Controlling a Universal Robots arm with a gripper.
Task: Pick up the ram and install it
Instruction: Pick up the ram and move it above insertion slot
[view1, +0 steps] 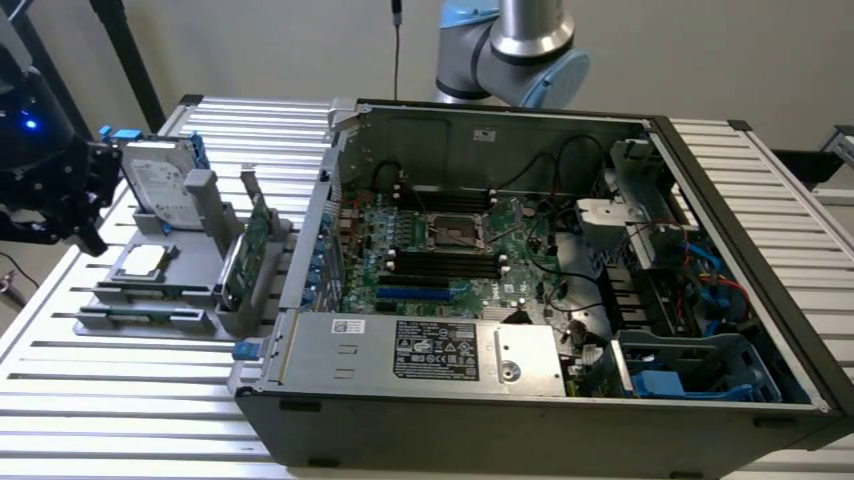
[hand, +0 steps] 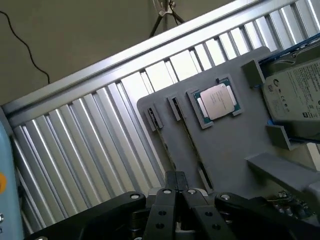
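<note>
One slim ram seems to stand edge-up in the front slot of the grey holder, at the exterior view's left on the tabletop. Our fingers are closed on nothing above that holder. We judge the ram light, stiff and fragile, best pinched by its board edges rather than its chips.
</note>
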